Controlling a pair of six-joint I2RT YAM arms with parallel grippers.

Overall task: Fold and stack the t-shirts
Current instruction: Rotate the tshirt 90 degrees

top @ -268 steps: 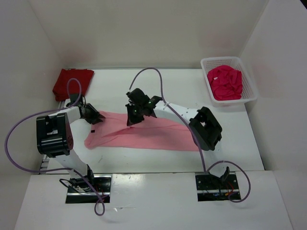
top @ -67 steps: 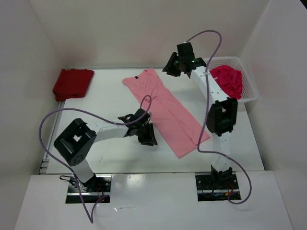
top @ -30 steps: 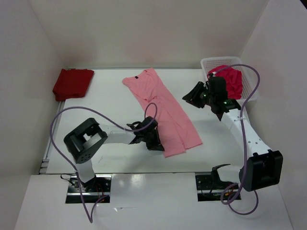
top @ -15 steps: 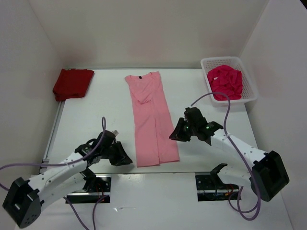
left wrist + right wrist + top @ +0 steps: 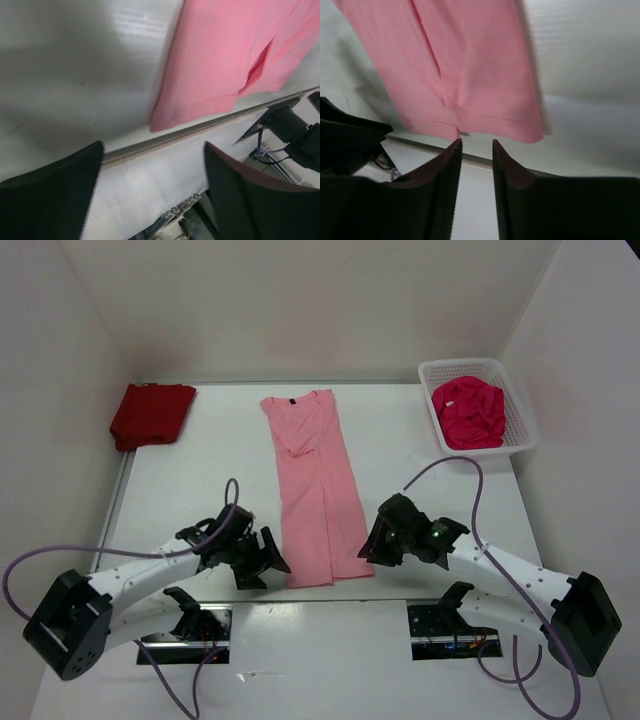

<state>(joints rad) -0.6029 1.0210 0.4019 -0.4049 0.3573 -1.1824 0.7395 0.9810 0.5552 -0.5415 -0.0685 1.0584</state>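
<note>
From above: pink shirt (image 5: 318, 490) folded narrow at centre, red shirt (image 5: 150, 415) far left, magenta shirt (image 5: 467, 412) half hidden in basket (image 5: 522, 430); left gripper (image 5: 266, 564) and right gripper (image 5: 367, 547) flanking the pink hem. Left wrist, blurred: fingers (image 5: 45, 195) wide apart, empty. Right wrist: fingers (image 5: 440, 195) narrowly parted, gripping nothing, collar end cut off.

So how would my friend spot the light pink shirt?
Look at the white table, right in the middle. The light pink shirt lies there flat, folded into a long narrow strip running from back to near edge. The dark red shirt lies in the far left corner, and the bright magenta one sits in the white basket.
</note>
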